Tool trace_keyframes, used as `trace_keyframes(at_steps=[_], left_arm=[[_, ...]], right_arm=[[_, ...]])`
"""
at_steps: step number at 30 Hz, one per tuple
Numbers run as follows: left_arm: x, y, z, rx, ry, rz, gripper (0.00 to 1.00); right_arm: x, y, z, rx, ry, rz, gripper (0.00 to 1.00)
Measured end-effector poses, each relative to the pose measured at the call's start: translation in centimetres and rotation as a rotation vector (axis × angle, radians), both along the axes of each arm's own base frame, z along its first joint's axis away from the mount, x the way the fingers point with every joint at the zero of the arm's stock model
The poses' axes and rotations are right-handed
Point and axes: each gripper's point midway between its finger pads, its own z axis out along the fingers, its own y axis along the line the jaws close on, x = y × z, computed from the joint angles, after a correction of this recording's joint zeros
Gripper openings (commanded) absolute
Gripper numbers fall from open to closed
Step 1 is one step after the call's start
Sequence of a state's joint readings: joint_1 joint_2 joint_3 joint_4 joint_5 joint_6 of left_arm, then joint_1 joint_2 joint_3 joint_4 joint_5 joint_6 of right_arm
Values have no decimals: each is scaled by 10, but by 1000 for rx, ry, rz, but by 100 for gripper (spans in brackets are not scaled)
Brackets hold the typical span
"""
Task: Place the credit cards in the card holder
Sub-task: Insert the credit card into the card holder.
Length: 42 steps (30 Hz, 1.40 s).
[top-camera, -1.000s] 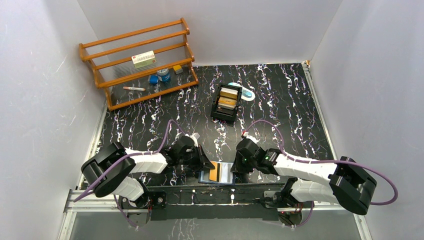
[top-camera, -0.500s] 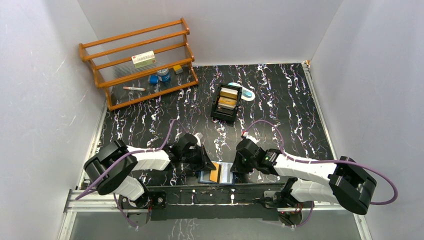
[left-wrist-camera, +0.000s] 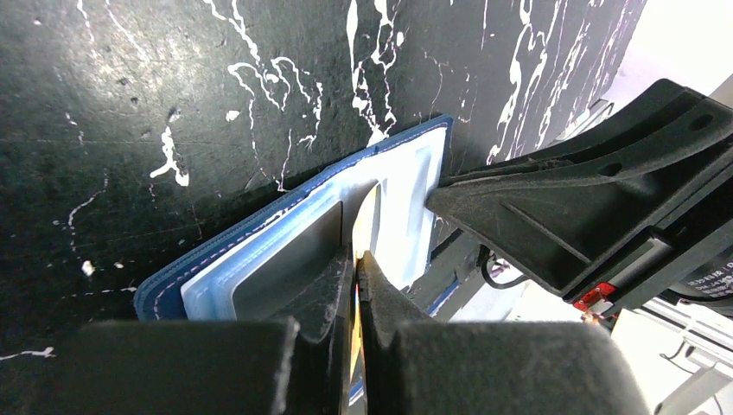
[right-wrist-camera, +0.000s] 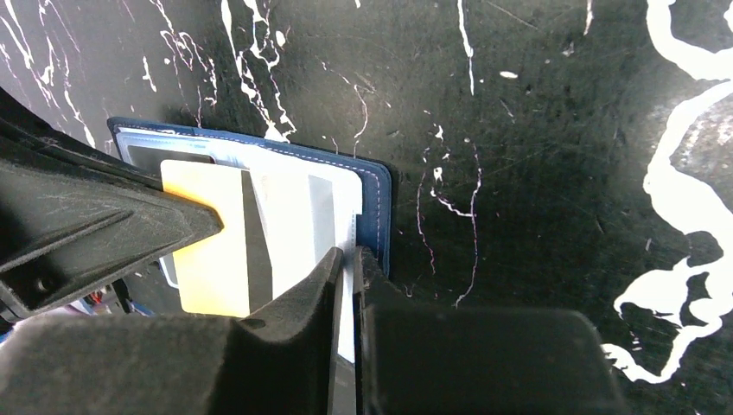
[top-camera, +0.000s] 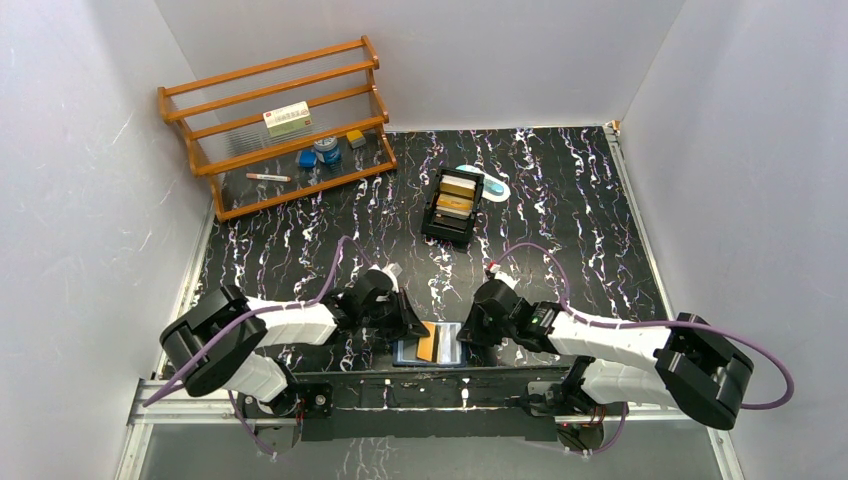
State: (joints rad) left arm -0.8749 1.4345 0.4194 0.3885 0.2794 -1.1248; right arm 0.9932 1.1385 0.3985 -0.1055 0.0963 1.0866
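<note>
Near the worktop's (top-camera: pixel 560 200) front edge lay the open card holder (left-wrist-camera: pixel 406 199), the right gripper (right-wrist-camera: pixel 346 255) pinching its edge. The left gripper (left-wrist-camera: pixel 356 259) clenched a gold credit card (right-wrist-camera: pixel 212 251) over it; mid-insertion, next likely a slide into a pocket.

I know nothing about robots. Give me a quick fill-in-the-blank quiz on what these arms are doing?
The left gripper pinches a gold ____.
The right gripper grips the holder, which lies ____.
Spare cards sit in a black ____.
Missing words: card, open, tray.
</note>
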Motion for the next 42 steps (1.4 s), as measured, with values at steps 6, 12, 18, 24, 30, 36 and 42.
trace_keyframes(at_steps=[6,12,18,24,30,36,42], left_arm=[[5,5,2,21,-67,0,0],[8,7,3,68,-142,-77,0],[14,9,7,141,-214,-162,0],[16,14,7,174,-235,-173,0],[17,32,10,167,-244,-85,0],[15,36,7,123,-219,-22,0],[17,31,1,61,-204,21,0]], right_arm=[[4,6,0,23,-4,-12,15],[6,9,0,33,-8,-14,15],[8,13,-1,42,-12,-13,15],[8,15,-1,47,-14,-12,14],[9,18,-1,59,-12,-14,14],[8,19,-1,63,-7,-16,14],[8,19,-1,65,-6,-18,14]])
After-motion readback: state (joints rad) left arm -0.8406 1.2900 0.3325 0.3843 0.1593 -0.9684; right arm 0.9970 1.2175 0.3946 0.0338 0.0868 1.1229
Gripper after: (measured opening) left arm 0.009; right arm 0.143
